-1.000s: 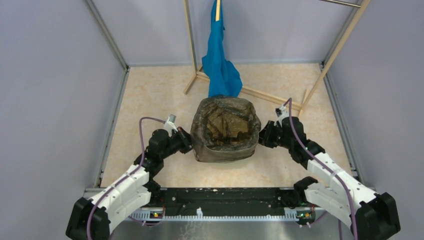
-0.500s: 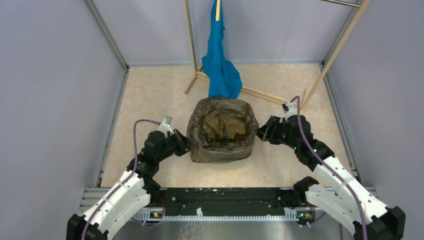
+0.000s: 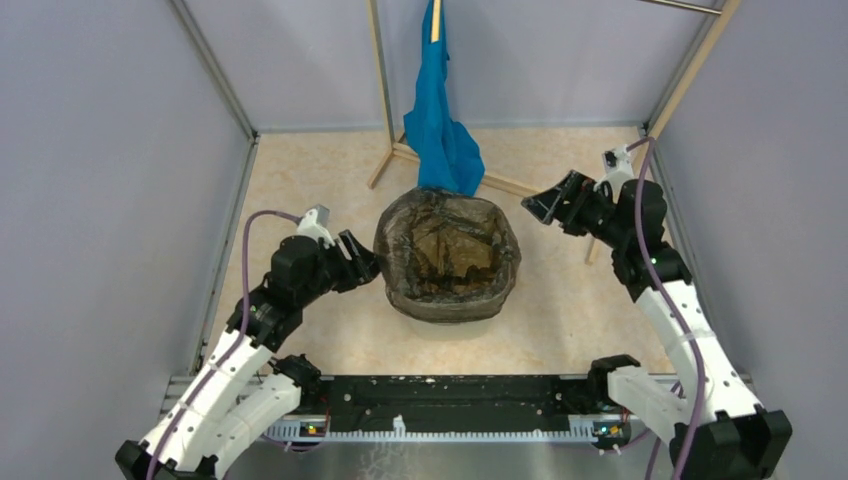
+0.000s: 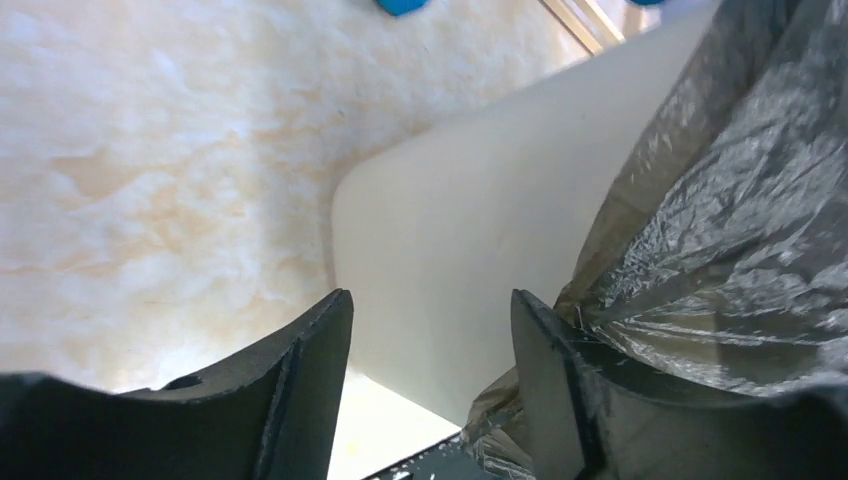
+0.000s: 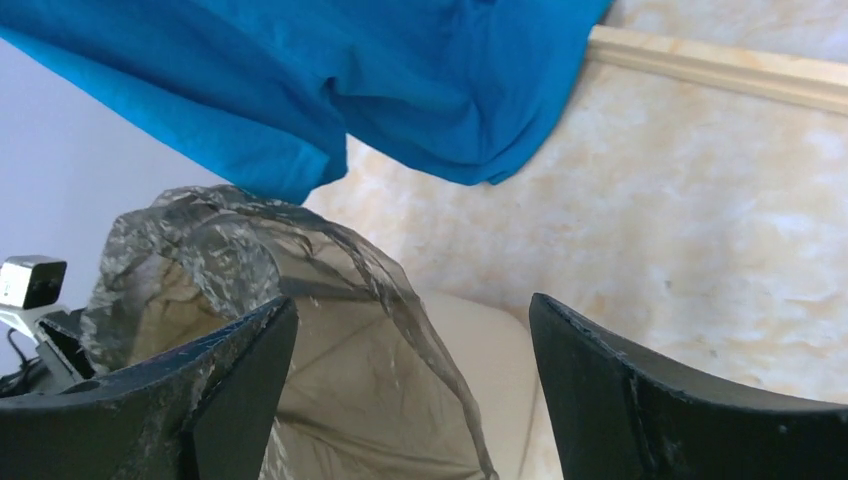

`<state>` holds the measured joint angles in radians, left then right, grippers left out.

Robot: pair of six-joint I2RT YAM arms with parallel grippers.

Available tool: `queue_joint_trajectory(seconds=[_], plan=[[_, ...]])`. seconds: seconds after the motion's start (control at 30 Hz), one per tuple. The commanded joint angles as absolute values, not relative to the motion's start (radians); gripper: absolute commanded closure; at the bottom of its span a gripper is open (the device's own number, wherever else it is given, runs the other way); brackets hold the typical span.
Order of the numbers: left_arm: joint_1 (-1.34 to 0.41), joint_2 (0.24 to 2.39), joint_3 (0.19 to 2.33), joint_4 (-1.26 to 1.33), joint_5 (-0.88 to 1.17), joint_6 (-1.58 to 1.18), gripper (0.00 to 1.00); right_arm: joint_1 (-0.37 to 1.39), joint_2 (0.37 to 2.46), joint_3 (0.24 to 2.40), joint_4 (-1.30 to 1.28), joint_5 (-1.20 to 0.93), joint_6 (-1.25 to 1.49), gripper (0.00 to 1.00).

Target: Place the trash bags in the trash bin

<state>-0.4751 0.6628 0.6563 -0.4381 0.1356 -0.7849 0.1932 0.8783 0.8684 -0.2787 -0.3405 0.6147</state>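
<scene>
Reading both pairs wide open, holding nothing: left fingers [image 4: 310, 380] sit just beside the left wall of the trash bin [image 4: 450, 250], film close against one finger. The right fingers [image 5: 620, 400] hang higher, well apart from the bin, near the blue cloth [image 5: 400, 80]. On the bench [image 3: 300, 180], the trash bag [image 3: 447, 250] lines the bin, mouth folded down over the rim. Film looks light, limp, slippery, tear-prone: pinch bunched film at the rim fold, not one taut layer.

The left arm [image 3: 228, 362] and right arm [image 3: 688, 322] have white shells, black joints, black wedge-shaped jaws and purple cables [image 3: 246, 262].
</scene>
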Motion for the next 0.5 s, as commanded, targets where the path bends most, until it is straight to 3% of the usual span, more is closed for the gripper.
queue_joint_trajectory(seconds=[0.0, 0.17, 0.47], plan=[[-0.472, 0.688, 0.795, -0.678, -0.046, -0.654, 0.29, 0.141, 0.959, 0.855, -0.093, -0.610, 0.710, 0.13], [-0.455, 0.722, 0.851, -0.726, -0.041, -0.645, 0.15, 0.141, 0.984, 0.772, -0.006, -0.670, 0.756, 0.11], [-0.448, 0.657, 0.934, -0.920, -0.185, -0.687, 0.17, 0.141, 1.018, 0.641, 0.145, -0.755, 0.803, 0.17]])
